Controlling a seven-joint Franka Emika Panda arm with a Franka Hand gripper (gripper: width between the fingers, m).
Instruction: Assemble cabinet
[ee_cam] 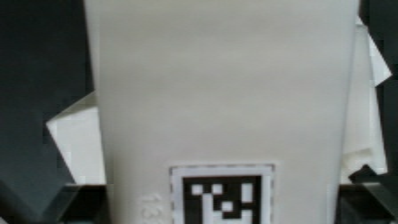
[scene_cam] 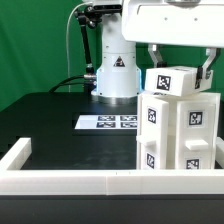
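"Where was the cabinet when you looked?"

"The matte white, boxy cabinet [scene_cam: 180, 135], with black-and-white square tags on its faces, stood on the black worktop [scene_cam: 50, 115]. It was by the edge nearest the exterior camera, toward the corner on the exterior view's right. A long, low white border frame [scene_cam: 60, 181] ran along that edge just in front of it."

"And the gripper?"

"The white two-finger gripper [scene_cam: 179, 66] hung right over the cabinet. It was pinching a smaller white tagged block [scene_cam: 172, 82], with one dark finger [scene_cam: 208, 68] against each side. The jaws were spread wide, because the block filled the whole gap between them."

"Was that block sitting on the cabinet?"

"It was at the very top of the cabinet and at an angle to it. I couldn't tell whether it rested there or hung just clear."

"What did the wrist camera show?"

"Mostly the block's plain white face, with one square marker tag [ee_cam: 222, 196] at its end."

"Anything else on the worktop?"

"The thin, flat white marker board [scene_cam: 108, 122] lay near the middle, well apart from the cabinet. The arm's white base [scene_cam: 115, 70] stood at the far edge behind it."
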